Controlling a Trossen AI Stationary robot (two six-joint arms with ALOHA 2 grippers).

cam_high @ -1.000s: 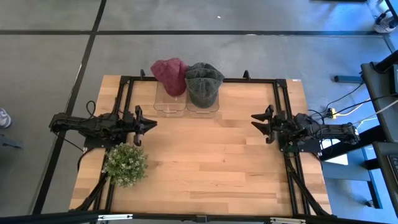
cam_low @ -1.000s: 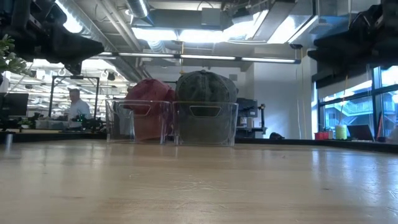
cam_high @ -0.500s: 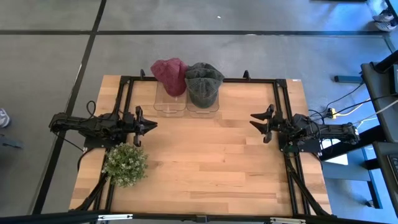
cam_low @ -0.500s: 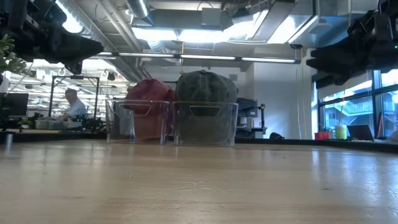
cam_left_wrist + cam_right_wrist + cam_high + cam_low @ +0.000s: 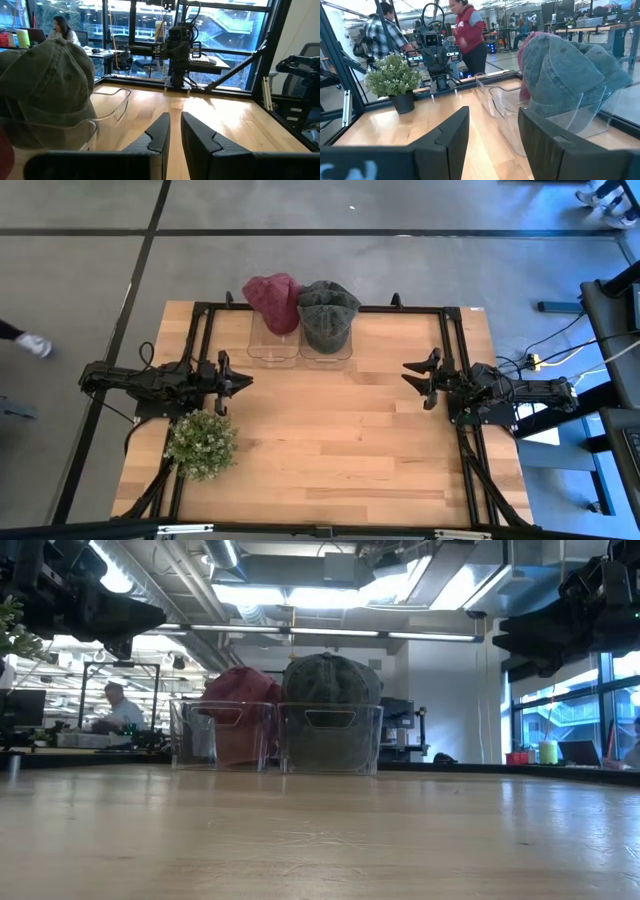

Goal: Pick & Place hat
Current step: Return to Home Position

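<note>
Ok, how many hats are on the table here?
2. The red hat sits on the left clear bin at the table's far edge; the grey-green hat sits on the right bin beside it.

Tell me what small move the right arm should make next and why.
Probably swing the right pincer, fingers open, toward the green hat on its clear bin. Both hats are untouched; the left pincer waits at the table's left side.

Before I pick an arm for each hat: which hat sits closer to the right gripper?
The grey-green hat, on the right-hand clear bin. The red hat sits on the neighbouring bin, farther from the right gripper.
</note>
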